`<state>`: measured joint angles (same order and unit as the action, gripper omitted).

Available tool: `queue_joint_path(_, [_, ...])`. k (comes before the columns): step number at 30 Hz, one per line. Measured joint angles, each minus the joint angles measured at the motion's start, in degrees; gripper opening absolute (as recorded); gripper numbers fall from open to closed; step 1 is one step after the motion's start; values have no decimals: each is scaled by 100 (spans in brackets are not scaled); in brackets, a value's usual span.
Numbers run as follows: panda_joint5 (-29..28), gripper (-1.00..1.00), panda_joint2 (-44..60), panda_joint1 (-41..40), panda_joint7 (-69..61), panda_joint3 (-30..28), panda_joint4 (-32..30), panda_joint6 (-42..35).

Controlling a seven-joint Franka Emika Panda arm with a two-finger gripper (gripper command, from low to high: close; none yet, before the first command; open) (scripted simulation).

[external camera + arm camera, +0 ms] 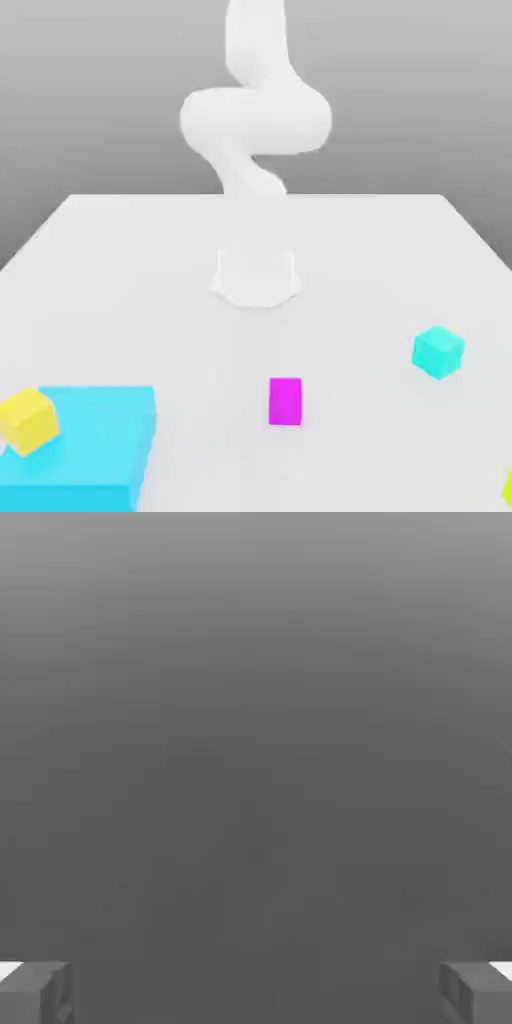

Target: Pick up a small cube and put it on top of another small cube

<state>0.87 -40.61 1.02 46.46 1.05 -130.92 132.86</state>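
Awaiting pickup, jaws (256, 994) spread and empty, probably ready to straddle the lime cube (508, 489) on the counter (200, 345).

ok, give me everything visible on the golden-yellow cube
The golden-yellow cube is small, plain and evenly colored, with a matte, solid look and no visible markings. It sits at the exterior view's left, on the flat top of the wide blue block, turned so that its edges run askew to the block's. Its far-left side runs up to the picture's edge. The gripper isn't on it.
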Motion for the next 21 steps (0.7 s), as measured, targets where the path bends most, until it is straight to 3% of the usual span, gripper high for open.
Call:
queue_joint_path(11, [142,0,2306,391,458,651,382,477])
queue_joint_path(21, [-343,0,4407,976,1295,1164,724,906])
